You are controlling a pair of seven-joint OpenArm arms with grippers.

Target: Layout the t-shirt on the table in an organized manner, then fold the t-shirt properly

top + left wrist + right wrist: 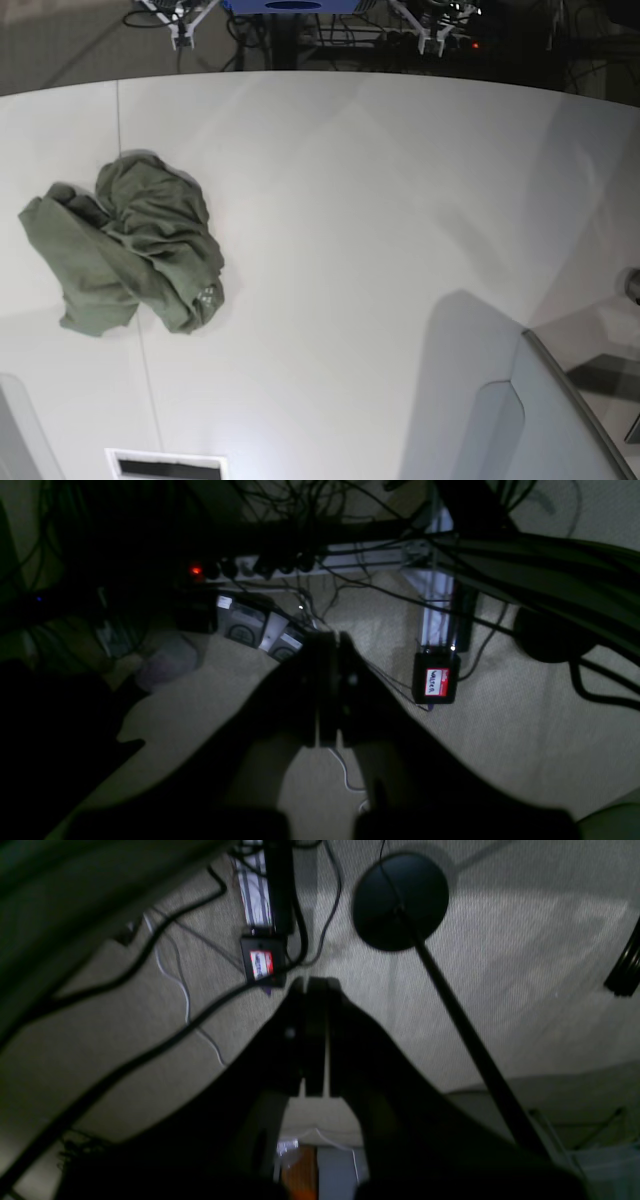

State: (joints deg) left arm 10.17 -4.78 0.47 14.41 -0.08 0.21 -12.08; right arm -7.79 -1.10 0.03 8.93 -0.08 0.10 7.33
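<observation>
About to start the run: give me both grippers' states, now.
Left gripper: jaws shut, holding nothing.
Right gripper: jaws shut, holding nothing.

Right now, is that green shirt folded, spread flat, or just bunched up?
Bunched up. The t-shirt lies in a crumpled, wrinkly heap on the left part of the white table, with no neat edges or flat sleeves showing.

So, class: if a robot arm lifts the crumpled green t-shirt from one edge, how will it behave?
The t-shirt lies bunched in soft folds, so it will probably droop and unfurl rather than hold shape. It looks thin, so likely light. On the smooth white table, pushing may just slide or bunch it.
</observation>
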